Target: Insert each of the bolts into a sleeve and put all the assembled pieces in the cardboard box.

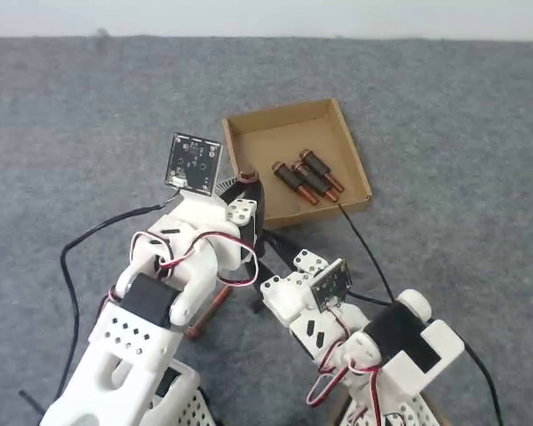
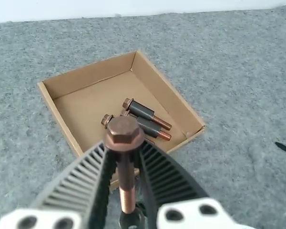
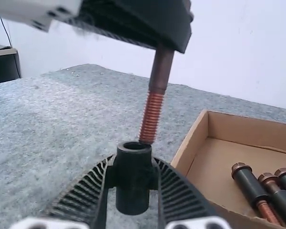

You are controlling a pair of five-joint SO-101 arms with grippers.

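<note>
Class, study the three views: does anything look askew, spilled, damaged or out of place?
Nothing spilled or damaged. One oddity: the bolt in the left tool leans slightly, and its tip seems over the rim of the sleeve in the right tool, not its bore.

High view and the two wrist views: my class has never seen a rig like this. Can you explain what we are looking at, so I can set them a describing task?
Two white robot arms, the left arm and the right arm, sit side by side on a grey mat. The high view comes from a fixed camera above. Each wrist view comes from a camera on one arm, looking along its gripper. The left gripper is shut on a copper bolt, thread end down. The right gripper is shut on a black sleeve, upright, right under the bolt's tip. Beside them, a cardboard box holds three assembled pieces.
</note>
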